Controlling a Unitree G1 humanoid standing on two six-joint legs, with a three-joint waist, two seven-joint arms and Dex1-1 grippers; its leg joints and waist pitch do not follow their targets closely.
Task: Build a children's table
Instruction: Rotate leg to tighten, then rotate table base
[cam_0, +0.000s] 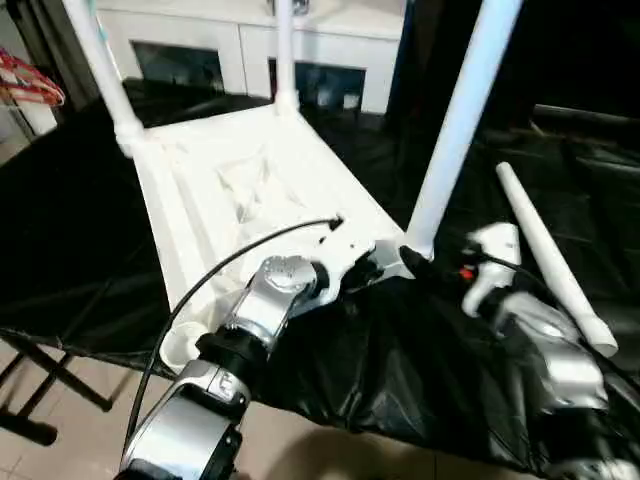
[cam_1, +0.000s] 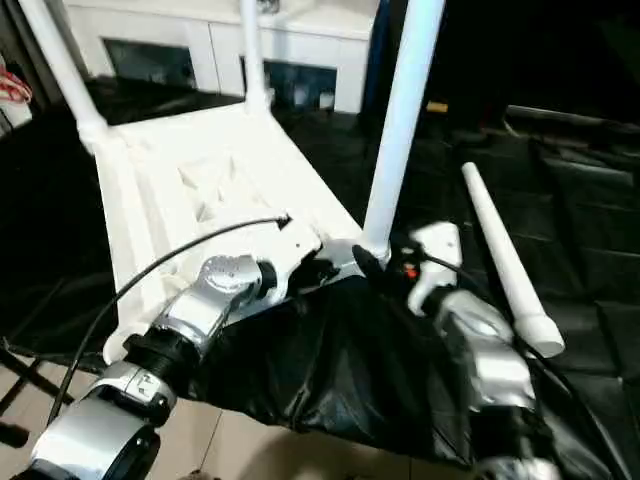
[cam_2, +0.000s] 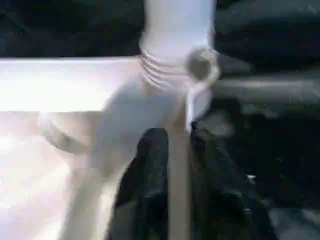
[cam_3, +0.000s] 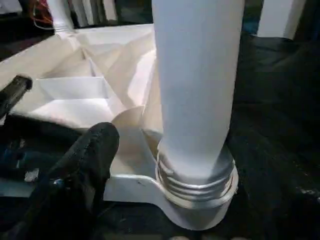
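From the head, the children's table (cam_0: 240, 190) is lying upside down on the black-draped bench (cam_0: 60, 250), three legs standing up from its corner sockets and a fourth leg (cam_0: 555, 260) lying loose on the cloth to the right. The left claw (cam_0: 350, 272) is sitting at the tabletop's near edge; the right claw (cam_0: 425, 262) is reaching in beside the near right leg (cam_0: 455, 130). On the left wrist, black fingers (cam_2: 150, 165) are closing thinly around a white rim. On the right wrist, fingers (cam_3: 87, 160) are spread wide beside the leg's threaded base, gripping nothing.
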